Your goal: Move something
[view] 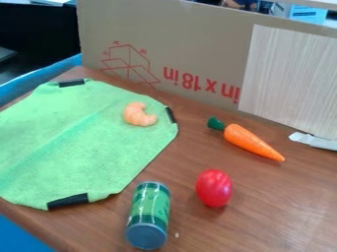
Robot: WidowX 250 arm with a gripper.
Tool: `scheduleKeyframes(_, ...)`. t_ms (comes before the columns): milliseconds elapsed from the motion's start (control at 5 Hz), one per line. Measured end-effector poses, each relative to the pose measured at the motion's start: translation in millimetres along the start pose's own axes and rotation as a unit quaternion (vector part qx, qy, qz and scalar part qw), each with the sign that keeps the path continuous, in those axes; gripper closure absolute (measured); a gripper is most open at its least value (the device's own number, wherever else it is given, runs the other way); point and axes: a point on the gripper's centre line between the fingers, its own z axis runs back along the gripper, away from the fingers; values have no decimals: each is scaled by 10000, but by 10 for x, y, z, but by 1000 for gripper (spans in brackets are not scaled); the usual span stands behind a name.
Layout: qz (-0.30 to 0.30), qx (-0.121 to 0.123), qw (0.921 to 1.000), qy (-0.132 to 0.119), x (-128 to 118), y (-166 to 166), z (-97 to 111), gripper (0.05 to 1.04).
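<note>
Nearest the camera, a green can (pixel 151 209) lies on its side on the brown table (pixel 276 211). Right and slightly farther back sits a red oval toy (pixel 214 188); beyond it, a carrot (pixel 250 141) points its tip near and right. Farther left, a curved orange toy (pixel 135 116) rests on the green cloth (pixel 79 142). Cardboard (pixel 197 49) stands behind. Which of these 4 loose things the task means I cannot tell; the gripper is set nearly shut.

A cardboard panel (pixel 197 44) (red markings and all) stands along the brown table (pixel 270 211), a white strip (pixel 315 141) nearby.
</note>
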Motion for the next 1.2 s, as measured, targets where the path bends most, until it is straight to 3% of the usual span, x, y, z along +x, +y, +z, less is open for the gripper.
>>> scheduleKeyframes(200, 141, -134, 9998, 70, -25, -189, 238, 1026)
scheduleKeyframes(400, 266, -316, 9990, 197, -65, -583, 395, 1026)
scheduleKeyframes(600, 501, -258, 9979, 330, -71, -974, 496, 1026)
scheduleKeyframes(800, 664, -80, 9976, 189, -67, -1427, 601, 1026)
scheduleKeyframes(1200, 880, 79, 9959, 199, -27, -2057, 607, 1026)
